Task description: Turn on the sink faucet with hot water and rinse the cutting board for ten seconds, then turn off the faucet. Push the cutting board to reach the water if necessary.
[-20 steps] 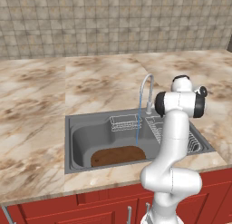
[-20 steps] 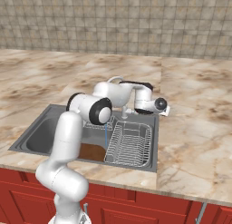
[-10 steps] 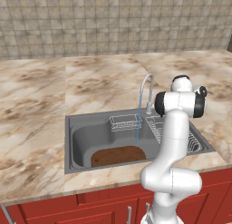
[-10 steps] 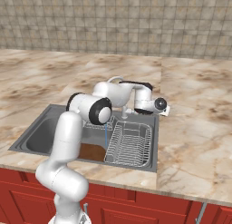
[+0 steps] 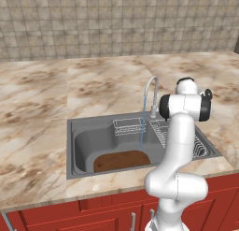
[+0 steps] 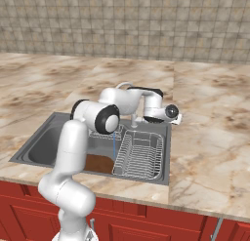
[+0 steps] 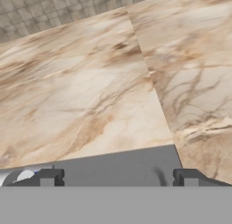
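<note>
Water (image 5: 141,134) is running in a thin blue stream from the sink faucet (image 5: 150,92) into the sink (image 5: 84,141), landing at the far edge of the cutting board (image 5: 122,160), which is lying flat on the basin floor toward the front. In the right base view the stream (image 6: 114,146) is falling just behind the board (image 6: 99,163), beside a wire dish rack (image 6: 140,154). The claw (image 7: 118,178) is hovering over the back right corner of the sink, its fingertips (image 7: 49,177) standing wide apart and gripping nothing.

The step in hand appears to be the rinse itself. Doing it well probably means leaving the faucet running and counting the full ten seconds, while judging whether the stream is truly wetting the board or only clipping its edge. If it is missing, a gentle nudge of the board toward the back of the basin should centre it under the flow; the small wire basket (image 5: 129,127) hanging on the back wall should be avoided on the way down.
</note>
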